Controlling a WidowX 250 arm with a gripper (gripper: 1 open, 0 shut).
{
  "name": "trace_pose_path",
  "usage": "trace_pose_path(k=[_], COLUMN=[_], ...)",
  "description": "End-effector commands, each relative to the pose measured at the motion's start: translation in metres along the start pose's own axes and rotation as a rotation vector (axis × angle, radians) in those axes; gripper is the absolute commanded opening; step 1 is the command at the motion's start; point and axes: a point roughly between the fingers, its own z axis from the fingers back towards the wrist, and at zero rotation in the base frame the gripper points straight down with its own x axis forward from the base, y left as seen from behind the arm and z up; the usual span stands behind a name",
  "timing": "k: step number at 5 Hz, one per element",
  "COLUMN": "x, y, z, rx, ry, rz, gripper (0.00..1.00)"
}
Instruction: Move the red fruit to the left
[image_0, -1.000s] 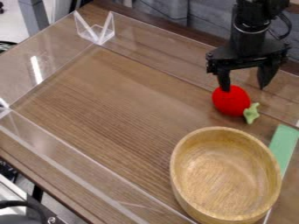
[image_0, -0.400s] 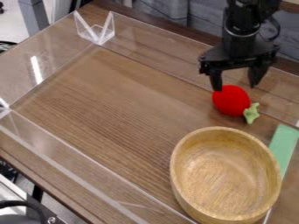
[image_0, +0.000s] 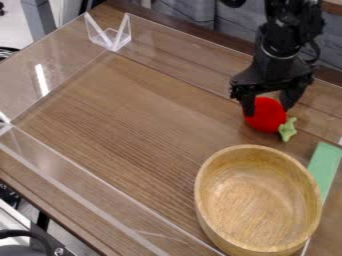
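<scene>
Claw (image_0: 271, 97): black, two-fingered, hung from a dark arm at the right rear of the table, pointing steeply down, fingers spread wide and pinching nothing. Change noted: a moment ago it stood above and a little behind the red fruit with its tips clear of it; it has since come down and rolled slightly, so the fingers now straddle the fruit's upper half, one on each side. Whether the tips touch the fruit cannot be told. Meaning for the task: the approach looks nearly finished and the grasp not yet made; the likely next need is to close on the fruit before any carry to the left. To the claw's far left: clear plastic wall (image_0: 40, 75) along the table edge, with a small clear corner piece (image_0: 110, 33) at the rear. To the claw's left: wooden table (image_0: 120, 120), bare grain, the apparent destination. Directly beneath and between the fingers: red fruit (image_0: 267, 113), small, round, matte, resting on the table, unmoved from its earlier place, still at the right. Just to the claw's lower right: green leafy stem (image_0: 287, 128), lying against the fruit. Below the claw, nearer the camera: wooden bowl (image_0: 211, 190), empty, apart from the fruit. To the claw's lower right, at the frame edge: flat green strip (image_0: 326, 165), nature unclear.
</scene>
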Motion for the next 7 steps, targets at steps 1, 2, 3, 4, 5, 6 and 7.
trace_pose_path(k=[1,2,3,4,5,6,7], x=[0.011,0.009,0.007,0.009,0.007,0.009,0.012], y=[-0.009,-0.013,-0.018,-0.021,-0.021,-0.017,-0.013], z=[0.012,0.003,-0.004,-0.014,-0.019,-0.014,-0.010], rx=[-0.027,-0.010,0.005,0.013,0.018,0.016,0.008], ry=[-0.040,-0.040,-0.037,-0.026,-0.006,0.022,0.046], rz=[0.065,0.102,0.143,0.147,0.144,0.101,0.066], gripper=[1.00,1.00,1.00,1.00,1.00,1.00,1.00])
